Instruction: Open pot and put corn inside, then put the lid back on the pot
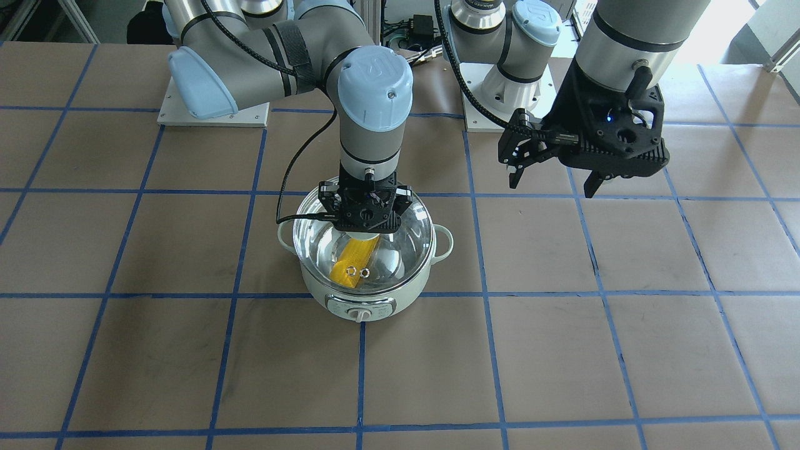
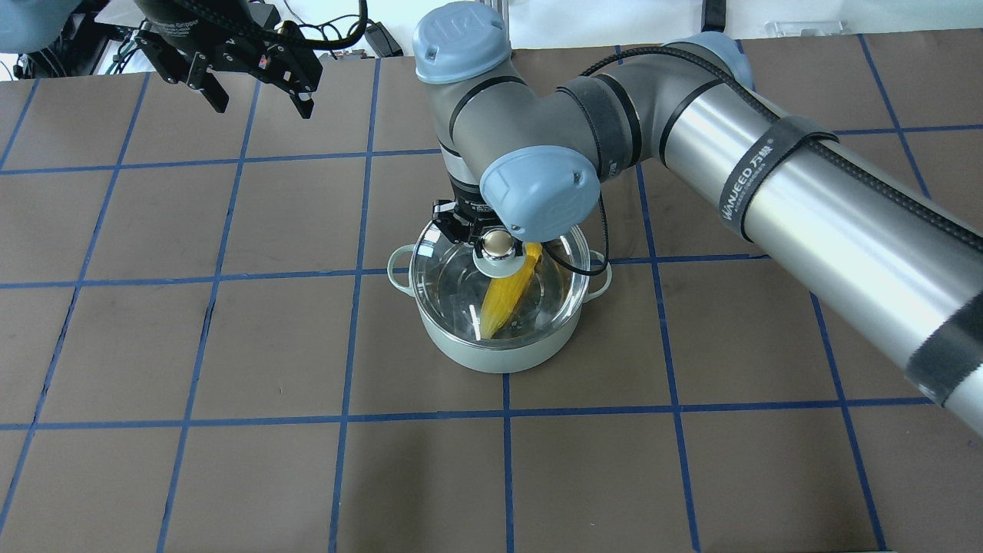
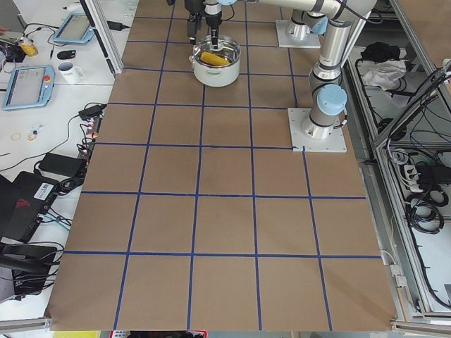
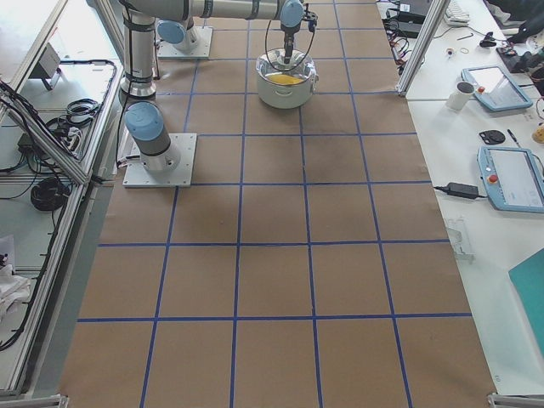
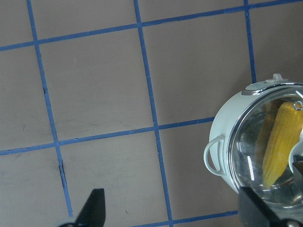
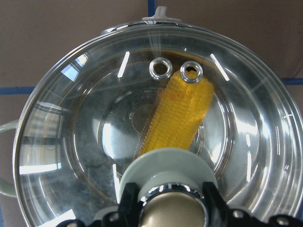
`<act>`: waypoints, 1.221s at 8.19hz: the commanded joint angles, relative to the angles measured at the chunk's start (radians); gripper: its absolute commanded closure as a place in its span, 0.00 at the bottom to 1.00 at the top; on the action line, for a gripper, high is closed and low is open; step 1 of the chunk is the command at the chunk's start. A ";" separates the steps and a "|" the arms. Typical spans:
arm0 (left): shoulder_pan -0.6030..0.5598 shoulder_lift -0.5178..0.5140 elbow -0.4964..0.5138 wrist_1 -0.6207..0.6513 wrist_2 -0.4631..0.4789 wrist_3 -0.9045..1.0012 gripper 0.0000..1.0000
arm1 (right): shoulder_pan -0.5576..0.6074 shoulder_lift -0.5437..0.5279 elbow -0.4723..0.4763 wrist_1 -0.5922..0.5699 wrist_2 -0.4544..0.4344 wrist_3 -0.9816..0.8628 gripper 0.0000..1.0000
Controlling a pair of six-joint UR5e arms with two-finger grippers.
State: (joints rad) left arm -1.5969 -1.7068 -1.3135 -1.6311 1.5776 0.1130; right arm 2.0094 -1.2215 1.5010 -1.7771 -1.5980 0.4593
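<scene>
The pale mint-green pot [image 1: 375, 301] stands mid-table, its dial towards the front-facing camera. The yellow corn [image 2: 507, 296] lies inside it and shows through the glass lid [image 1: 403, 250], which sits on the pot's rim. In the right wrist view the corn [image 6: 182, 118] lies under the two vent rings. My right gripper [image 6: 174, 208] is straight above the pot, with a finger against each side of the lid's beige-gold knob [image 2: 498, 244]. My left gripper [image 2: 261, 110] is open and empty, raised well away from the pot; its wrist view shows the pot [image 5: 222, 137] at the right edge.
Brown table paper with a blue tape grid [image 1: 362, 375] lies all around the pot. Both arm bases [image 1: 212, 112] stand at the robot's edge of the table. A bench with tablets and a mug [image 3: 70, 70] runs along the table's side opposite the arm bases.
</scene>
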 commanded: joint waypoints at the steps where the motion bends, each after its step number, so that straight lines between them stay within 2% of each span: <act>1: 0.000 -0.019 -0.013 0.002 0.007 0.005 0.00 | 0.000 0.002 0.001 -0.016 0.001 -0.001 1.00; 3: 0.002 -0.031 -0.027 0.071 0.008 0.007 0.00 | 0.000 0.003 0.001 -0.027 0.003 -0.002 1.00; 6: 0.002 0.004 -0.032 0.071 0.012 0.002 0.00 | 0.000 0.005 0.010 -0.036 -0.003 -0.016 1.00; 7: 0.002 -0.004 -0.033 0.073 0.010 -0.006 0.00 | 0.000 0.005 0.010 -0.038 -0.003 -0.016 0.95; 8: 0.000 -0.005 -0.041 0.071 0.015 -0.010 0.00 | 0.000 0.005 0.010 -0.038 -0.005 -0.016 0.51; 9: 0.000 -0.016 -0.050 0.077 0.010 -0.012 0.00 | -0.001 0.005 0.010 -0.039 -0.005 -0.014 0.01; 10: 0.000 -0.005 -0.044 0.086 0.012 -0.007 0.00 | -0.001 0.002 0.010 -0.045 -0.003 -0.014 0.00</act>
State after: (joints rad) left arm -1.5964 -1.7155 -1.3564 -1.5565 1.5893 0.1042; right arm 2.0090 -1.2166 1.5107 -1.8155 -1.6026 0.4443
